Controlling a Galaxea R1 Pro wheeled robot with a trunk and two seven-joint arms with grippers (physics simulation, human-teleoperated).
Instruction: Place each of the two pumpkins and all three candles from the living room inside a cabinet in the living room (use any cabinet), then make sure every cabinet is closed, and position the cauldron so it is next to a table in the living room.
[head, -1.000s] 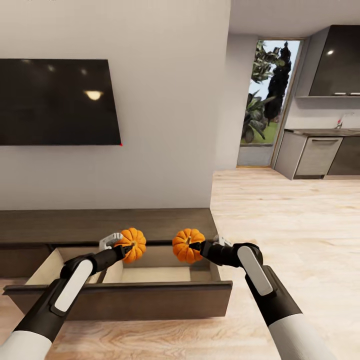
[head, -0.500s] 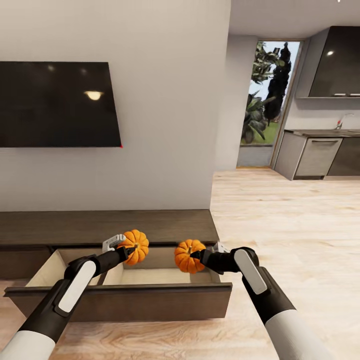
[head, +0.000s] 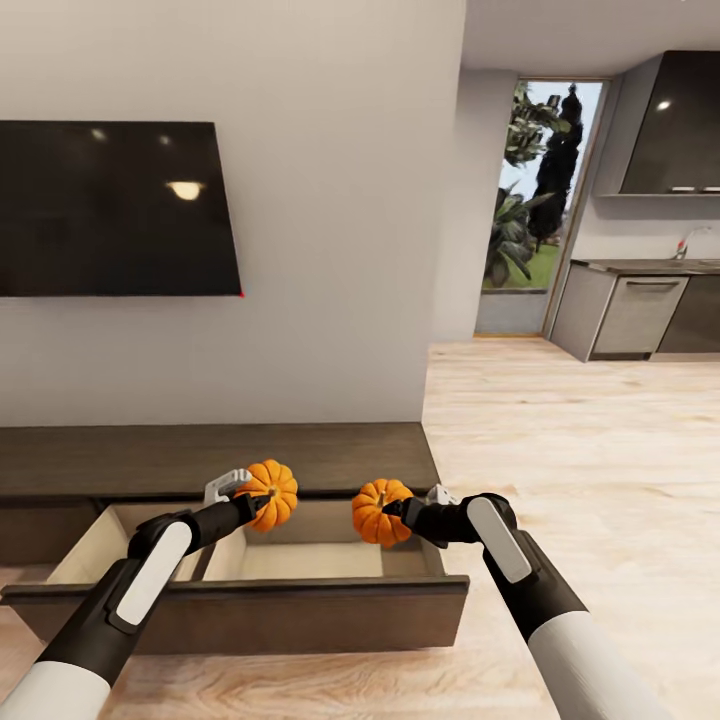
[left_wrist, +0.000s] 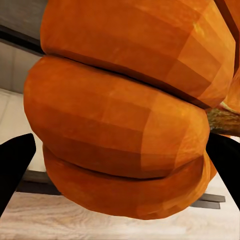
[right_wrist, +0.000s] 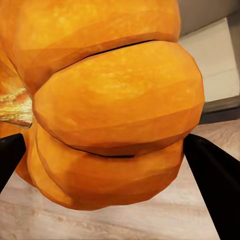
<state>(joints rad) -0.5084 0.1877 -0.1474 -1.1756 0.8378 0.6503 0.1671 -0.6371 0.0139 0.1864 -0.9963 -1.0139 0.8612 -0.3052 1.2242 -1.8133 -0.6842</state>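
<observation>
Two pumpkins are in hand, one per arm. The left pumpkin (head: 270, 493) is clamped in the left pincer (head: 252, 496) and hangs above the open drawer (head: 300, 560) of the cabinet (head: 220, 455), toward the drawer's middle rear. The right pumpkin (head: 379, 512) is clamped in the right pincer (head: 392, 512) and hangs above the same drawer, nearer its right end wall. Both pumpkins are clear of the drawer floor; neither touches the cabinet top. In the left wrist view the pumpkin (left_wrist: 125, 115) sits between two dark fingertips (left_wrist: 15, 165); in the right wrist view the other pumpkin (right_wrist: 110, 105) sits likewise between fingertips (right_wrist: 212, 180).

Step in hand: placing the pumpkins inside the cabinet. Judged from the present layout, the next move calls for lowering each arm until its pumpkin is below the drawer rim, then opening each pincer. Keep the right pumpkin inward of the right end wall to avoid a drop onto the floor (head: 580, 440). The drawer must afterwards be pushed shut.

Hidden or unclear: the drawer's front panel conceals the near part of the drawer floor, and the left arm covers the drawer's left portion, so any contents there cannot be confirmed. The cabinet is cut off at the picture edge beyond the television (head: 115, 208). Both wrist views are largely blocked by pumpkin surface.
</observation>
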